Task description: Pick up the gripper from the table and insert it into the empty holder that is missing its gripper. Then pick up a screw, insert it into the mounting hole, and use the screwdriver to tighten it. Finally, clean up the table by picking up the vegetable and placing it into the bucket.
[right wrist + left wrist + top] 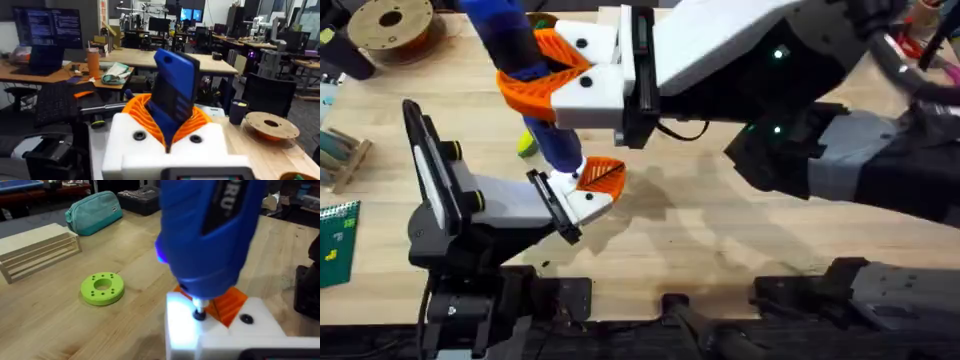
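Note:
My right gripper reaches in from the right and is shut on the blue screwdriver, which sits between its orange fingers. The screwdriver stands steeply tilted. Its tip presses on a dark screw in the white holder of my left gripper. The orange gripper piece sits in that holder, right beside the screw. The flat green disc lies on the table, partly hidden behind the screwdriver. The bucket is partly hidden.
A flat green disc, a wooden rack and a teal pouch lie beyond the left gripper. A wooden spool sits at the far left corner. Bare table lies right of the left gripper.

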